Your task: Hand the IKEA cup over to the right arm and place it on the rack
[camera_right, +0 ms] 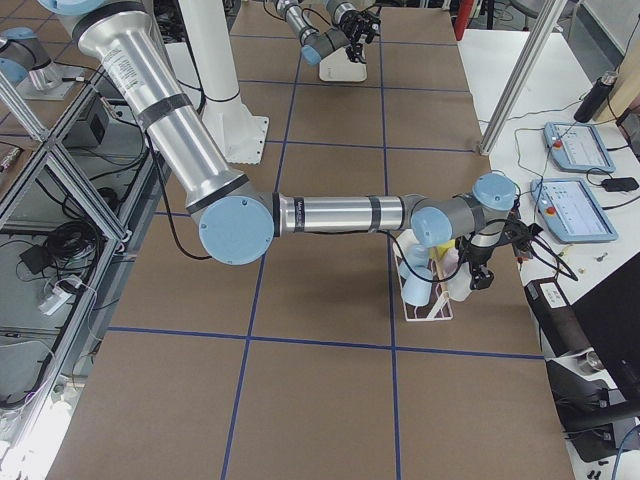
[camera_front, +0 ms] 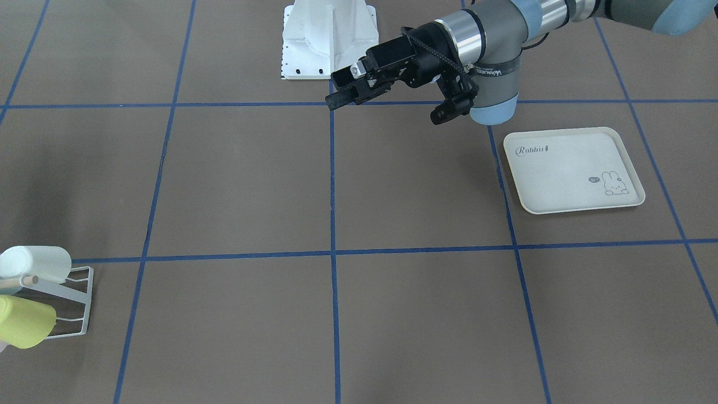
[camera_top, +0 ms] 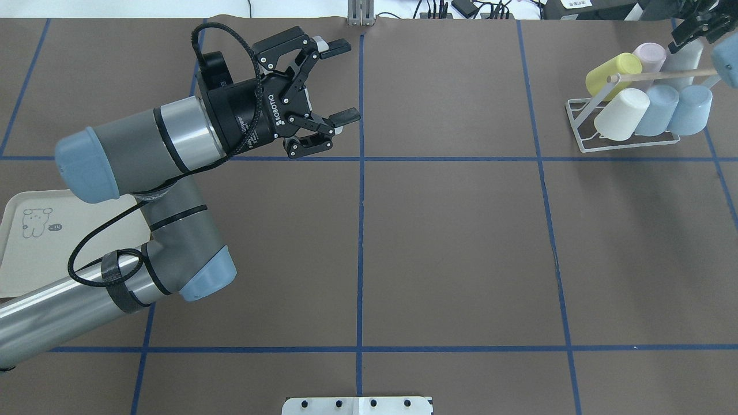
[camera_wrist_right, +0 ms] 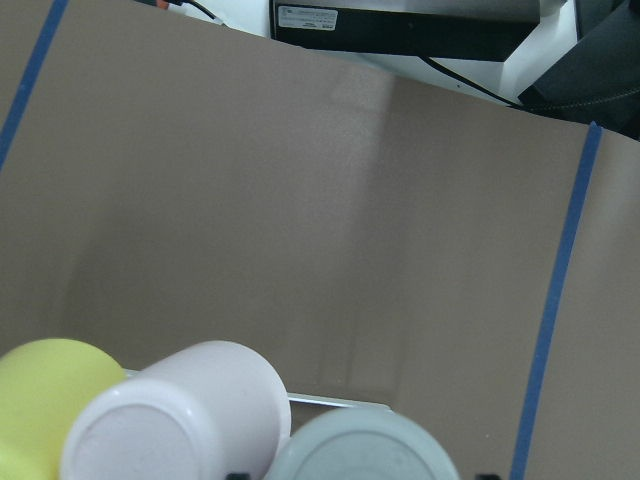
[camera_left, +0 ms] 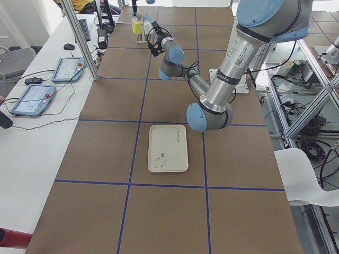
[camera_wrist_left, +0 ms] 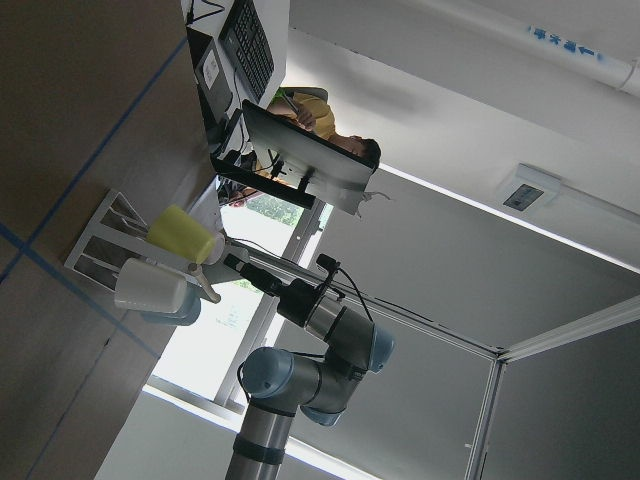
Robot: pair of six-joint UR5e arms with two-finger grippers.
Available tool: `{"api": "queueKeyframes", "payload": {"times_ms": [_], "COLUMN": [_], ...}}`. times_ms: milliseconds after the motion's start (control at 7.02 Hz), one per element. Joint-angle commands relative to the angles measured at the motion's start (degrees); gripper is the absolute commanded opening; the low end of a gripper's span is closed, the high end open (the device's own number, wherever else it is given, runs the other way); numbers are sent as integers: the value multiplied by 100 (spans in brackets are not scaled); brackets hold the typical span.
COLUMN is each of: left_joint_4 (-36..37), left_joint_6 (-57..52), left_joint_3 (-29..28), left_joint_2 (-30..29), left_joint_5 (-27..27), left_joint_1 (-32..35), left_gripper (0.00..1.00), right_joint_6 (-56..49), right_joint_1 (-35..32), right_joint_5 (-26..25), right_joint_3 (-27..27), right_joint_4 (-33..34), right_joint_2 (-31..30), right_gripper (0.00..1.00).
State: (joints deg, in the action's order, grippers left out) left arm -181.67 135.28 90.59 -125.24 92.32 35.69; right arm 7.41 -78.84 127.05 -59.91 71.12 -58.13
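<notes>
Closest to the right wrist lens, along the bottom edge: pale grey base of the IKEA cup point(camera_wrist_right: 360, 452), beside a pink cup point(camera_wrist_right: 180, 412) and a yellow cup point(camera_wrist_right: 45, 395). From overhead, up at the rack point(camera_top: 575, 124) at the far right, by the dowel point(camera_top: 663, 74) among other cups (hooked on or only resting, unclear). Placing step, seemingly near its end. Over the cup, right gripper point(camera_top: 699, 27), arm stretched low and long toward the rack; opening, letting go. Next, probably: finish releasing, then back off straight without nudging the neighbours. Elsewhere, left gripper point(camera_top: 344, 80) spread wide, holding nothing, turned sideways above the table point(camera_top: 450, 259), elbow folded over the rabbit tray point(camera_top: 23, 265).
</notes>
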Motion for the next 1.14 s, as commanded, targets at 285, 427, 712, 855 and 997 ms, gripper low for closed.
{"api": "queueKeyframes", "payload": {"times_ms": [285, 427, 712, 855, 997], "left_joint_4": [842, 905, 897, 914, 1089], "left_joint_6": [-1596, -2376, -4298, -5405, -6956], "left_joint_3": [134, 134, 160, 65, -102], "left_joint_2": [261, 794, 2050, 2604, 3062], "left_joint_5": [854, 1423, 2890, 3332, 3432], "left_joint_1": [428, 831, 2085, 2831, 3282], "left_gripper": [100, 100, 100, 100, 100], "right_joint_6": [349, 340, 243, 235, 200], "right_joint_1": [-183, -550, -1053, -1063, -1063], "right_joint_5": [135, 501, 1039, 1049, 1058], "right_joint_3": [-484, -687, -1449, -1888, -2354], "right_joint_4": [164, 609, 878, 877, 886], "right_joint_2": [-40, -49, -861, -1345, -1889], "right_gripper": [99, 99, 99, 99, 99]}}
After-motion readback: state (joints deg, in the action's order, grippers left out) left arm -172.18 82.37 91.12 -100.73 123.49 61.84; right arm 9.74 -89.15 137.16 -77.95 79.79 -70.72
